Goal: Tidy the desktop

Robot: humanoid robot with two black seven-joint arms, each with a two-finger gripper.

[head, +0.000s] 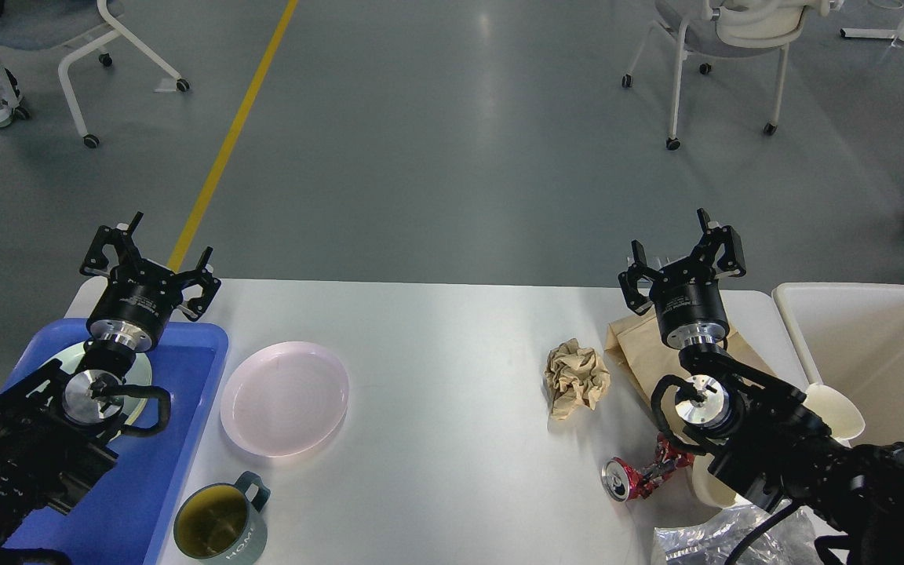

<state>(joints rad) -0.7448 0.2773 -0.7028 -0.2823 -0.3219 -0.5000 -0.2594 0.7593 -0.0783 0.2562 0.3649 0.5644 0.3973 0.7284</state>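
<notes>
Head view. The desktop (452, 377) fills the lower half of the picture, its far edge against the grey floor. At its left end lies a blue tray (185, 408) with a pale green plate (134, 377) on it. The left gripper (150, 255) is raised over the tray's far edge, fingers spread apart, holding nothing. Just right of the tray lies a pink plate (285, 398); nearer, a green mug (220, 530) stands upright.

Toward the right end lie a crumpled paper ball (575, 380), a brown paper bag (640, 361) and a crushed can (636, 477). The right gripper (683, 255) is raised above the bag, fingers apart, empty. A cream bin (876, 345) stands beside the desktop's right end.
</notes>
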